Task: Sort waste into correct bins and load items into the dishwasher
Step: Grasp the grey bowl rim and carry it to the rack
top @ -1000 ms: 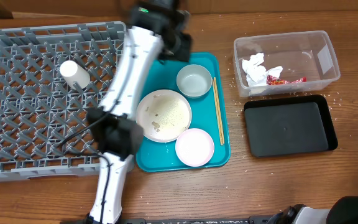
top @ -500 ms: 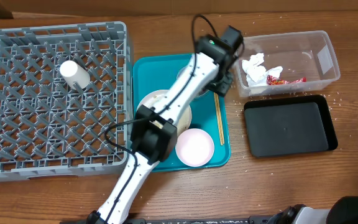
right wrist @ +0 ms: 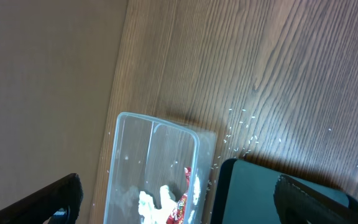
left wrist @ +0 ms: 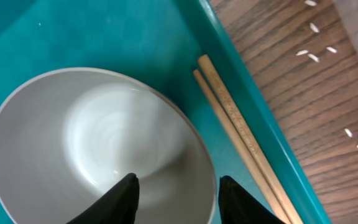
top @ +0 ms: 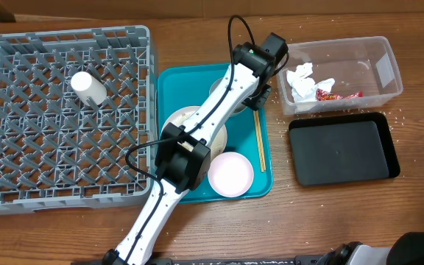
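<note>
Left gripper (left wrist: 179, 200): I am holding it low over the bowl (left wrist: 98, 143) on the teal tray (left wrist: 73, 31). Its jaws are spread, with one finger inside the bowl's right rim and one outside. I am straddling the rim because a pinch on the wall looks like the surest hold. No contact is showing yet.

The chopsticks (left wrist: 241, 134) are lying just beside the outer finger, so I am watching that side.

The rack (top: 20, 51) is sitting on the left, carrying only the cup (top: 88, 87).

Right gripper (right wrist: 179, 199): it is hovering at the near right, jaws wide apart and empty. It is well apart from the tub (top: 344, 43), which is holding the tissue (top: 299, 79) and wrapper (top: 337, 94).
</note>
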### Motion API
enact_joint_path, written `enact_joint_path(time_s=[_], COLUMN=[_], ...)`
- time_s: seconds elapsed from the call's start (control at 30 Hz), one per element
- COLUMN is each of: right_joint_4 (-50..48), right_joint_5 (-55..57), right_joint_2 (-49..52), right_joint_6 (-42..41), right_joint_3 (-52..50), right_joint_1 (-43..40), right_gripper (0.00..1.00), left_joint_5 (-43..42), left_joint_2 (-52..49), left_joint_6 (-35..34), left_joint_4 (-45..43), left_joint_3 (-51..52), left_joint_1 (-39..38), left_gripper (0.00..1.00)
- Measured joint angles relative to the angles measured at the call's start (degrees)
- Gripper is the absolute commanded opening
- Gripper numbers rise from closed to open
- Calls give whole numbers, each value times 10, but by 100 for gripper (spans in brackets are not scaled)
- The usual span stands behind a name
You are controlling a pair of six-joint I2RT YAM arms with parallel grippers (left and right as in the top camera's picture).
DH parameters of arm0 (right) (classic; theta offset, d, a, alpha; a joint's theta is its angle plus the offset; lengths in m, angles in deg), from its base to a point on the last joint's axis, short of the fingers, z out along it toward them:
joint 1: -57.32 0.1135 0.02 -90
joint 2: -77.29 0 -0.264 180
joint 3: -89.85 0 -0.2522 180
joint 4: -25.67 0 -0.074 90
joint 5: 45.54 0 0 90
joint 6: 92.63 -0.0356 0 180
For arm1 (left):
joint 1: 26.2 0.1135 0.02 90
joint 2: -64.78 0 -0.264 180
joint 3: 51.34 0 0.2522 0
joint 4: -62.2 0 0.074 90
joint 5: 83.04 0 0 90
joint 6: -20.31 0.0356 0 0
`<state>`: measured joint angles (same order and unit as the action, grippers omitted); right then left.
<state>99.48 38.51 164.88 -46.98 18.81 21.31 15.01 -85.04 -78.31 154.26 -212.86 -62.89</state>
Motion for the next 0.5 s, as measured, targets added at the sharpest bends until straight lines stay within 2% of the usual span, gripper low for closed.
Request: enact_joint_path(time_s=[0.27,0.4,0.5], right_joint_4=[0,0,0], right_joint_5=[0,0,0], right_joint_2=[0,0,0], right_joint_6=[0,0,0], right_joint_3=[0,0,0], right_joint_1=[0,0,0], right_gripper=[100,100,100], left_joint_5=[-13,-17,-17], left_joint_2=[-3,-3,-4], left_joint_6=[-7,-14,-17], left_joint_4=[-4,-3,2], left_joint_3=[34,34,32], left_joint_1=[0,0,0], left_gripper=[20,4,4])
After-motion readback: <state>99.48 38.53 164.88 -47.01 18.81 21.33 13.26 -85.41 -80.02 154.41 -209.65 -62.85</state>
